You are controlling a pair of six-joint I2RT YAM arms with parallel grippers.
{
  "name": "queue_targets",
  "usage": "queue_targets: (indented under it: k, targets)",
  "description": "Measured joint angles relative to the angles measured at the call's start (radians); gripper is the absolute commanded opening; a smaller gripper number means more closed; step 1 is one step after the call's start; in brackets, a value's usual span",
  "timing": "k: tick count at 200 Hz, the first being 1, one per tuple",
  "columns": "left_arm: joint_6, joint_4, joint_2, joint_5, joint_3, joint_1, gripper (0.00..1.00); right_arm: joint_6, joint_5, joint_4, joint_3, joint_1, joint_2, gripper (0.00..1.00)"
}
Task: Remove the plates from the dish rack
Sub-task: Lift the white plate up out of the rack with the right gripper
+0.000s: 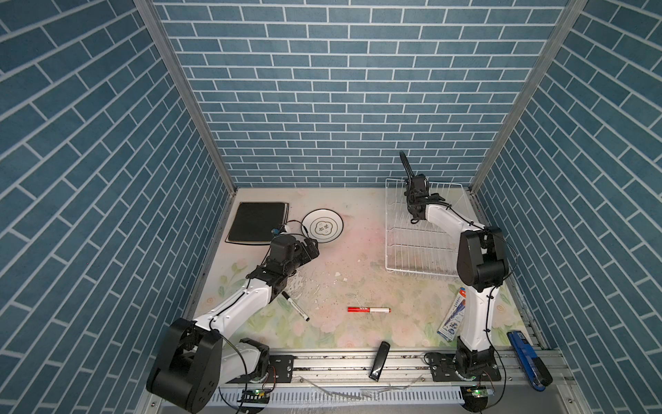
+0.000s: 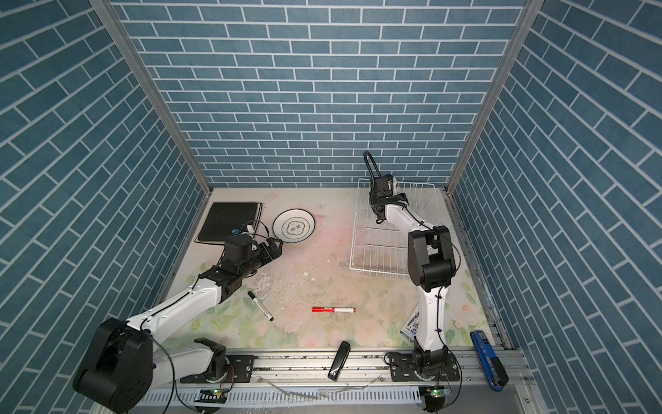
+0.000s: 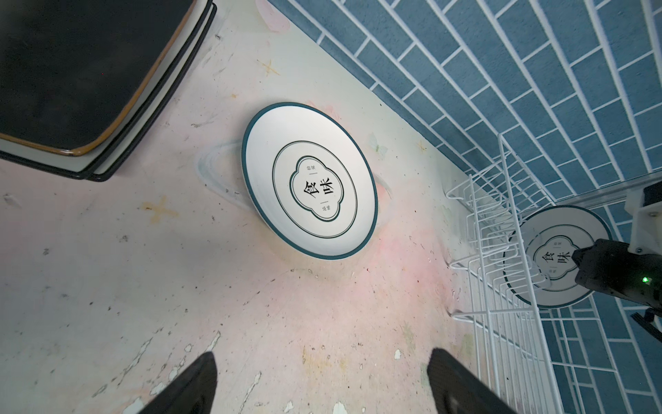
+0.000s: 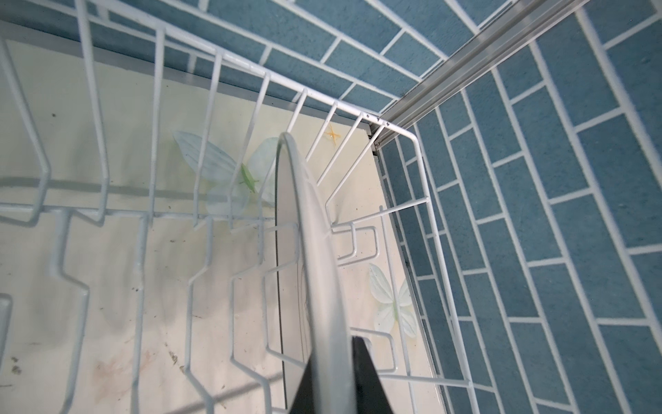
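On table (image 1: 358,251): 1 rnd plate (image 1: 322,225), 1 stack (image 1: 256,222)

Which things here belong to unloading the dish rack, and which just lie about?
Job: dish rack; plate in the rack, held by the right gripper; unloaded round plate; stacked square plates.
Lying about: black marker; red marker; pen box; blue tool.

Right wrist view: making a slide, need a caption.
The right fingers pinch the rim of a round white plate on edge in the dish rack.
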Motion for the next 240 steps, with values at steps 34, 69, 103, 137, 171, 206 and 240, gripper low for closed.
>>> queue_targets:
  k: [34, 69, 103, 137, 171, 206, 240]
  targets:
    - [0.0, -0.003, -0.011, 0.0, 0.0, 0.0, 0.94, -0.002, 0.005, -0.001, 0.0, 0.001, -0.031, 0.0]
    - [0.0, -0.003, -0.024, 0.0, 0.0, 0.0, 0.94, -0.002, 0.006, -0.007, 0.0, 0.001, -0.052, 0.0]
    - [0.0, -0.004, -0.043, 0.0, 0.0, 0.0, 0.94, -0.002, 0.005, -0.019, 0.0, 0.002, -0.069, 0.0]
    - [0.0, -0.011, -0.073, 0.0, 0.0, -0.003, 0.94, -0.002, 0.003, -0.034, 0.0, 0.003, -0.09, 0.0]
    - [0.0, -0.016, -0.109, -0.001, -0.01, -0.006, 0.94, -0.002, 0.003, -0.041, 0.0, 0.007, -0.108, 0.0]
    - [-0.001, -0.036, -0.136, -0.004, -0.02, -0.01, 0.94, -0.003, 0.008, -0.063, 0.0, 0.016, -0.138, 0.0]
    - [-0.004, -0.049, -0.156, -0.005, -0.023, -0.014, 0.94, -0.008, 0.009, -0.087, -0.002, 0.029, -0.199, 0.0]
